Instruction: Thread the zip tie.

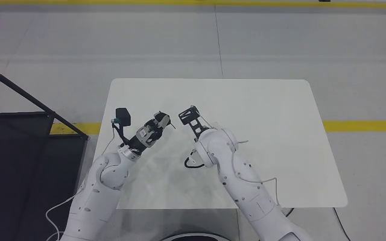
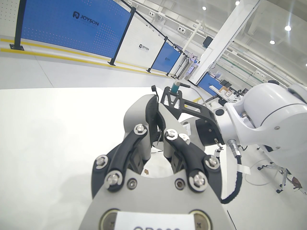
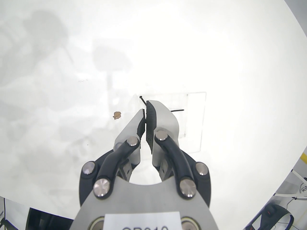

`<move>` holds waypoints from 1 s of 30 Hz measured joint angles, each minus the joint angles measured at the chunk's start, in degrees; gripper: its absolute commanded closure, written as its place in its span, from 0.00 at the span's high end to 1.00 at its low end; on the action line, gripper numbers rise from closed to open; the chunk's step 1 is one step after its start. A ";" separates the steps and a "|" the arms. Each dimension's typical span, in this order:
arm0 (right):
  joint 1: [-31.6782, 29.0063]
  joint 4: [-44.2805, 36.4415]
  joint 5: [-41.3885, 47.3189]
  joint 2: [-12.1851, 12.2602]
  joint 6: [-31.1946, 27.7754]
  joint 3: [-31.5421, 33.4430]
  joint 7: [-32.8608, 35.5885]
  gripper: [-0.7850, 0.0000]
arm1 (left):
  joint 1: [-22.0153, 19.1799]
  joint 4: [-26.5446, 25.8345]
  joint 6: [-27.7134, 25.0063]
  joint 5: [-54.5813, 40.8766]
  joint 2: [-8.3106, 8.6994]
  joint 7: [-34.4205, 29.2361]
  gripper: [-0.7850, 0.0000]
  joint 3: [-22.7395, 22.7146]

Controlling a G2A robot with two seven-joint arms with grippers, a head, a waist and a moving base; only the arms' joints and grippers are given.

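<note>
Table (image 1: pixel 271 120): white and flat, with the left arm over its left half and the right arm over its middle
Left gripper (image 2: pixel 155 106): held up above the table, jaws pressed together on a thin black zip tie (image 2: pixel 153 89)
Tie end at left gripper: a small square end pokes out just past the tips
Right gripper (image 3: pixel 145 111): points down at the table, jaws pressed together on a thin black zip tie (image 3: pixel 142 99)
Tie ends at right gripper: one small end pokes out past the tips, and a thin pointed bit shows beside one finger
One tie or two: cannot tell
Clear sheet (image 3: pixel 196 120): lies flat on the table, below the right gripper's tips
Brown speck (image 3: pixel 117 115): on the table, near the clear sheet
</note>
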 measured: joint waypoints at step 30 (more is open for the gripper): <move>-31.95 -35.79 -17.42 5.01 -7.72 6.01 -25.24 0.00 | 0.00 0.00 0.00 0.00 0.00 0.00 0.00 0.00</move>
